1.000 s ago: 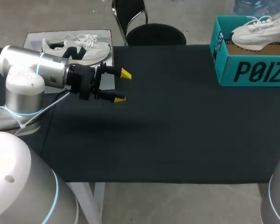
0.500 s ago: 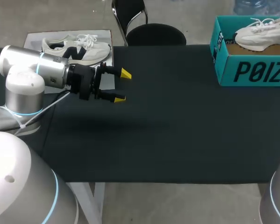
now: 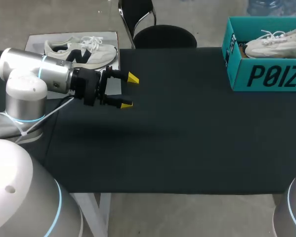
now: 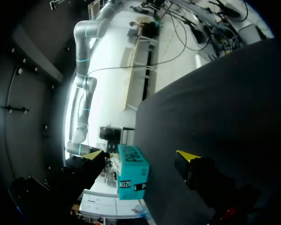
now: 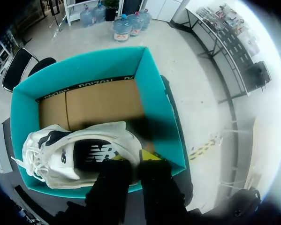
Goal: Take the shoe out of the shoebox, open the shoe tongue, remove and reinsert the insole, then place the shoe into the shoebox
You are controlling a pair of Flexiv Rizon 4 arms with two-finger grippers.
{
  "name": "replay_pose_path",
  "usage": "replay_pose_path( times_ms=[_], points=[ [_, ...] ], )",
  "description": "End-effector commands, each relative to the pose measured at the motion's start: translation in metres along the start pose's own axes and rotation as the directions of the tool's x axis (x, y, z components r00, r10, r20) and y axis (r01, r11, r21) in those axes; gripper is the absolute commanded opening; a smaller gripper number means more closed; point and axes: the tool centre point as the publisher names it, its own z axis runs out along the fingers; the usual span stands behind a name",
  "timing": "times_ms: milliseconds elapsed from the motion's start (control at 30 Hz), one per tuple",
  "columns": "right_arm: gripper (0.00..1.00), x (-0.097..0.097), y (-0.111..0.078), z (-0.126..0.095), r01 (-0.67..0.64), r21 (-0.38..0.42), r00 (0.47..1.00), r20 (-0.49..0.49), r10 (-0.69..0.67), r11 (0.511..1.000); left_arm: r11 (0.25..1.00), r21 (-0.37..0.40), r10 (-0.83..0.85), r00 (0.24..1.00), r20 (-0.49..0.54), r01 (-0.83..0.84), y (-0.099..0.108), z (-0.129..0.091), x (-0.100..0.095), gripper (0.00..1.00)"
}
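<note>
A white sneaker [image 3: 274, 42] is held at about the rim of the teal shoebox [image 3: 266, 75] at the table's far right corner. In the right wrist view my right gripper [image 5: 134, 157] is shut on the heel rim of the sneaker [image 5: 70, 157], which hangs near one long wall of the shoebox [image 5: 156, 108] over its brown floor. This gripper is out of sight in the head view. My left gripper [image 3: 127, 91] hovers open over the left part of the table with nothing between its fingers. Seen from the left wrist, the shoebox [image 4: 131, 173] is far ahead of the left gripper [image 4: 140, 155].
A second white sneaker with dark markings [image 3: 81, 51] lies on a pale sheet [image 3: 39, 40] at the back left, just behind my left arm. The black tabletop [image 3: 177, 133] stretches wide between the left gripper and the box.
The sneaker has sunk from above the box's rim down to about the rim. My left arm has kept still.
</note>
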Motion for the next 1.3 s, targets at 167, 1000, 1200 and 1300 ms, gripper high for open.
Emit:
replay_pose_path(
  times_ms=[167, 1000, 1200, 1300],
  points=[
    [0.00, 0.006, -0.026, 0.030, -0.007, -0.019, 1.000, -0.027, 0.007, 1.000, 1.000, 0.001, 0.001, 1.000, -0.002, -0.001, 0.000, 0.000, 0.000, 1.00],
    [0.00, 0.026, -0.044, 0.092, -0.042, 0.008, 0.999, -0.027, 0.042, 0.999, 1.000, 0.001, 0.001, 1.000, -0.002, -0.001, 0.000, 0.000, 0.000, 1.00],
    [0.00, 0.029, -0.048, 0.100, -0.048, 0.016, 0.998, -0.032, 0.049, 0.999, 1.000, 0.001, 0.001, 1.000, -0.002, -0.001, 0.000, 0.000, 0.000, 1.00],
    [0.00, 0.031, -0.050, 0.099, -0.050, 0.020, 0.998, -0.032, 0.051, 0.999, 1.000, 0.001, 0.001, 1.000, -0.002, -0.001, 0.000, 0.000, 0.000, 1.00]
  ],
)
